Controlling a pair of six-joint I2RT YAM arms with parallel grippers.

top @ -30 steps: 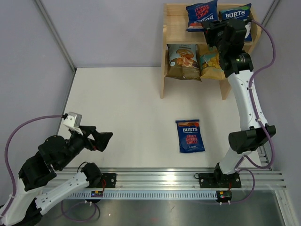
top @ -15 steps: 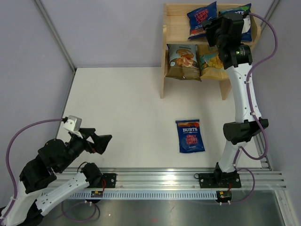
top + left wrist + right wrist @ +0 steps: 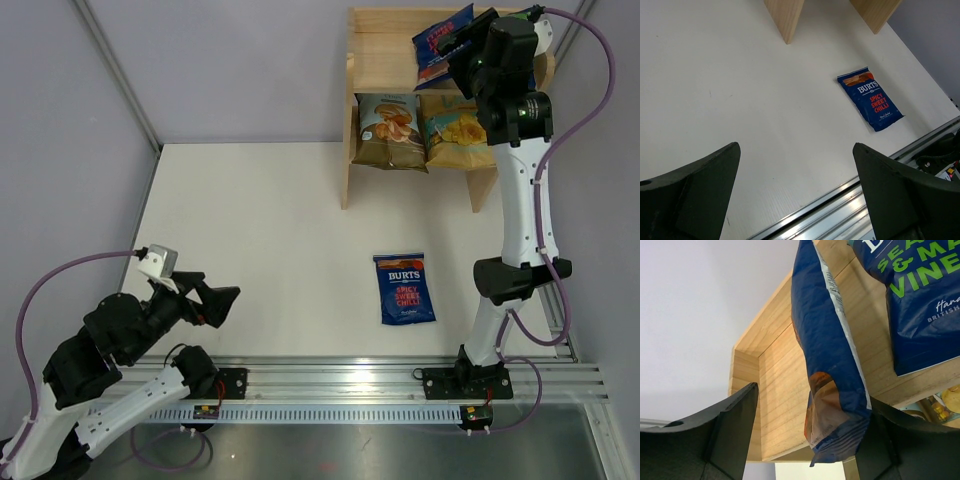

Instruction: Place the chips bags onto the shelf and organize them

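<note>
The light wooden shelf (image 3: 375,45) stands at the table's far right. On its top tier a dark-blue chips bag (image 3: 440,32) stands tilted on edge. In the right wrist view this bag (image 3: 832,365) sits between the fingers of my right gripper (image 3: 812,400). It leans on the right finger, with a clear gap to the left finger (image 3: 740,415), so the jaws are open. A second blue bag with green lettering (image 3: 920,315) lies beside it. Two larger bags (image 3: 388,130) (image 3: 455,130) fill the lower tier. A third blue BURTS bag (image 3: 405,288) (image 3: 871,99) lies flat on the table. My left gripper (image 3: 215,303) (image 3: 795,146) hovers open and empty at the near left.
The shelf's left half of the top tier (image 3: 785,390) is bare wood. The shelf's side panels (image 3: 785,15) reach down to the white table. An aluminium rail (image 3: 340,385) runs along the near edge. Grey walls close in on the left and behind.
The right gripper's jaws have spread wide and the wrist has shifted up and right at the top tier. The blue bag there has tipped from upright into a sideways tilt. The left arm has barely moved.
</note>
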